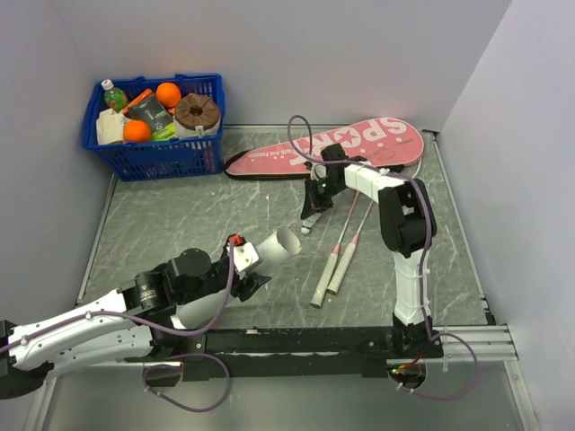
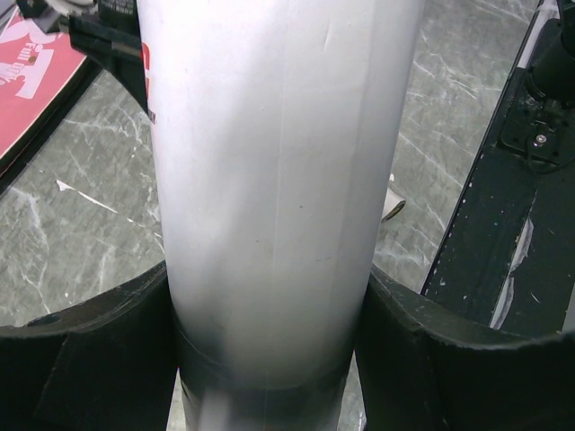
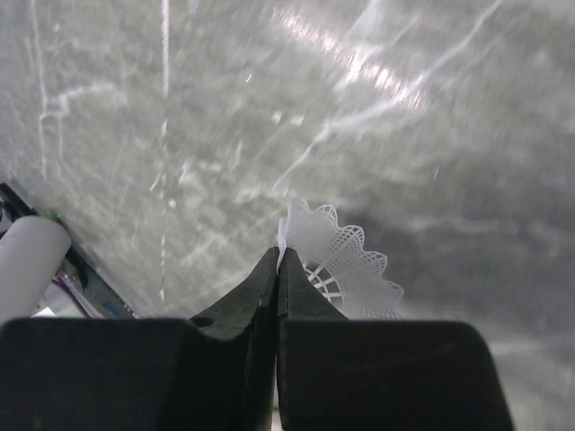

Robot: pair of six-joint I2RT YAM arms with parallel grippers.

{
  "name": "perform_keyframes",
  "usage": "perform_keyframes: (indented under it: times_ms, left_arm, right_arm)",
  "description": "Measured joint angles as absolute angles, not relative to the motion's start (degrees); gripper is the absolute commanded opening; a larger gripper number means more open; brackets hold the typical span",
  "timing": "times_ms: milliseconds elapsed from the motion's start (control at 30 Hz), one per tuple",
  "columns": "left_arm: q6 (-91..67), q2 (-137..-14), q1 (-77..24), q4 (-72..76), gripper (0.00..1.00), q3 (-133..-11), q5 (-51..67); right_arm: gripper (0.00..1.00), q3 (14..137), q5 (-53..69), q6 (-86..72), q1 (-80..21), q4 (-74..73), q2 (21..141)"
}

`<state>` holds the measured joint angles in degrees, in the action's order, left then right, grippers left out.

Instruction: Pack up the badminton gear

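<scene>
- The left gripper (image 2: 269, 355) is clamped around the long white tube (image 2: 278, 180). One black finger (image 2: 90, 364) presses its left side and the other presses its right side.
- In the overhead view the tube (image 1: 268, 253) sits left of the table's middle, near the front. It is tilted, and its open end points up towards the far right.
- The right gripper (image 3: 277, 259) has its two fingers pressed together on the rim of a small white shuttlecock (image 3: 346, 265). It pinches the lacy skirt at its left edge.
- From above, that gripper (image 1: 309, 222) hangs over the middle of the table. It is just to the right of the tube's open end and not touching it. The shuttlecock shows there only as a small white speck below the fingers.
- Two rackets (image 1: 346, 242) lie side by side on the grey marbled table (image 1: 171, 224), right of centre. Their white handles point to the near side. Their heads reach the far right, beside the pink case (image 1: 359, 144).
- The case lies flat along the far edge with the word SPORT across it. Its narrow end points left.
- A blue basket (image 1: 153, 157) stands in the far left corner. It holds oranges (image 1: 137, 131), a bottle (image 1: 112, 94) and other items.
- The left wrist view shows a small white object on the table to the right of the tube, but I cannot tell what it is.
</scene>
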<state>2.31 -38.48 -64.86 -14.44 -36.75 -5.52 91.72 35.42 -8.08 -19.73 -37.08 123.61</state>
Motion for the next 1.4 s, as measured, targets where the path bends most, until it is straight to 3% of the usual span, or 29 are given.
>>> perform_keyframes:
  times_ms: [433, 667, 833, 1100, 1400]
  left_arm:
    - [2.26, -38.65, -64.86, -14.44, 0.01, -36.77, -5.85]
    - [1.96, -39.88, -64.86, -14.48, 0.01, -36.97, -5.87]
    - [0.1, -41.28, -64.86, -14.44, 0.01, -37.69, -6.42]
    - [-2.79, -41.01, -64.86, -14.35, 0.01, -38.26, -8.47]
    - [-5.04, -39.57, -64.84, -14.92, 0.01, -38.5, -7.38]
  right_arm:
    - [0.0, 80.86, 29.98, -11.38, -22.13, -35.44, 96.47]
    - [0.0, 80.95, 19.88, -12.29, -32.56, -37.08, 75.02]
    - [0.0, 82.87, 15.4, -13.37, -40.49, -39.79, 66.3]
    - [0.0, 83.0, 14.46, -16.71, -47.09, -41.8, 59.77]
    - [0.0, 83.0, 12.78, -17.76, -51.46, -41.08, 62.26]
